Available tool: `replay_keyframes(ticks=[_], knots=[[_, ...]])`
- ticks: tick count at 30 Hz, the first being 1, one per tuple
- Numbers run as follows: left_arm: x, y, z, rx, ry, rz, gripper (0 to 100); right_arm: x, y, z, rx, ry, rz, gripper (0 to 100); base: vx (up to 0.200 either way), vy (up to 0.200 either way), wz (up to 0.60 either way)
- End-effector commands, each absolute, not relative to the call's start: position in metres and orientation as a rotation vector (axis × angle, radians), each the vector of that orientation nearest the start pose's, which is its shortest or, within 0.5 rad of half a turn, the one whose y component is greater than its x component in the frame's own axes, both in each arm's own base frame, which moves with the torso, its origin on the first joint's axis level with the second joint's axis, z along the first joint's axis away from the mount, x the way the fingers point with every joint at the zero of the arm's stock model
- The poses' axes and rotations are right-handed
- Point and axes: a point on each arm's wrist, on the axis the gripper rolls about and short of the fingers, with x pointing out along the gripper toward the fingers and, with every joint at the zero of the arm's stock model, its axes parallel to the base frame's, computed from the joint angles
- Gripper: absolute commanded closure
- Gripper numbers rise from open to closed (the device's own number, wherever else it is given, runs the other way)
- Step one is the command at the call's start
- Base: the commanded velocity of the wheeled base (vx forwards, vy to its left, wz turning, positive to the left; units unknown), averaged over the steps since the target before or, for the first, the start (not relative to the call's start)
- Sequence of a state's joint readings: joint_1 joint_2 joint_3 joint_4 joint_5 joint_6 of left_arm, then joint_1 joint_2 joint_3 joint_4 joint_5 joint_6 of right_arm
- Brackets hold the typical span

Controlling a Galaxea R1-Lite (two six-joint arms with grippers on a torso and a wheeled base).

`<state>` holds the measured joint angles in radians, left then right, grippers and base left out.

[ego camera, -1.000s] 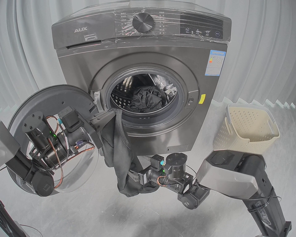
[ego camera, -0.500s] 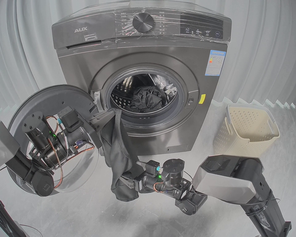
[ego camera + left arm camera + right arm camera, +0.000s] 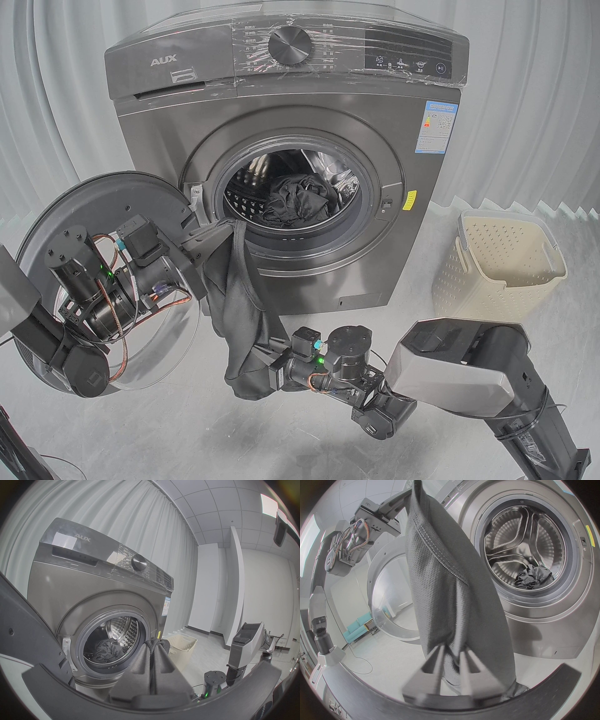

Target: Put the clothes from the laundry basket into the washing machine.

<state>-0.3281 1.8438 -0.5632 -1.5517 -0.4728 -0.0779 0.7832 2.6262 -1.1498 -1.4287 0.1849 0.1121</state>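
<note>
A dark grey garment (image 3: 234, 294) hangs in front of the washing machine (image 3: 287, 119), left of its round opening. My left gripper (image 3: 230, 226) is shut on the garment's top edge, level with the opening's lower left rim; the pinched cloth (image 3: 155, 642) bulges above its fingertips. My right gripper (image 3: 267, 367) is a little below the level of the opening, well above the floor, with a fold of the garment's lower end (image 3: 450, 598) between its fingers (image 3: 437, 659). Another dark piece of clothing (image 3: 300, 200) lies inside the drum. The cream laundry basket (image 3: 506, 262) stands on the floor to the machine's right.
The machine's round door (image 3: 100, 206) stands swung open to the left, right behind my left arm. White curtains hang behind the machine. Bare grey floor (image 3: 187, 431) lies in front of the machine and the basket.
My right gripper has moved left and a little lower into the garment's bottom end, and the cloth there has bunched toward it. The left arm has kept still.
</note>
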Motion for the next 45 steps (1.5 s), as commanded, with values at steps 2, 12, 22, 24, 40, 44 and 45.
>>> replay_keyframes(ticks=[2, 12, 22, 24, 40, 44, 45], knots=[[0.281, -0.106, 0.169, -0.054, -0.244, -0.805, 100, 0.319, 0.321, -0.021, 0.089, 0.100, 0.959, 100, 0.000, 0.000, 0.00], [0.283, -0.101, 0.168, -0.053, -0.237, -0.788, 100, 0.312, 0.272, 0.031, 0.063, 0.101, 0.880, 100, 0.000, 0.000, 0.00], [0.280, -0.100, 0.168, -0.053, -0.237, -0.788, 100, 0.316, 0.198, 0.094, 0.038, 0.000, 0.670, 100, 0.000, 0.000, 0.00], [0.279, -0.100, 0.169, -0.053, -0.240, -0.788, 100, 0.317, 0.186, 0.109, 0.042, -0.035, 0.633, 100, 0.000, 0.000, 0.00], [0.243, -0.090, 0.187, -0.041, -0.288, -0.789, 100, 0.262, 0.149, 0.209, 0.122, -0.292, 0.491, 100, 0.000, 0.000, 0.00], [0.238, -0.090, 0.187, -0.037, -0.290, -0.781, 100, 0.253, 0.152, 0.217, 0.150, -0.310, 0.499, 100, 0.000, 0.000, 0.00], [0.238, -0.090, 0.187, -0.033, -0.292, -0.777, 100, 0.251, 0.155, 0.218, 0.154, -0.315, 0.510, 100, 0.000, 0.000, 0.00]])
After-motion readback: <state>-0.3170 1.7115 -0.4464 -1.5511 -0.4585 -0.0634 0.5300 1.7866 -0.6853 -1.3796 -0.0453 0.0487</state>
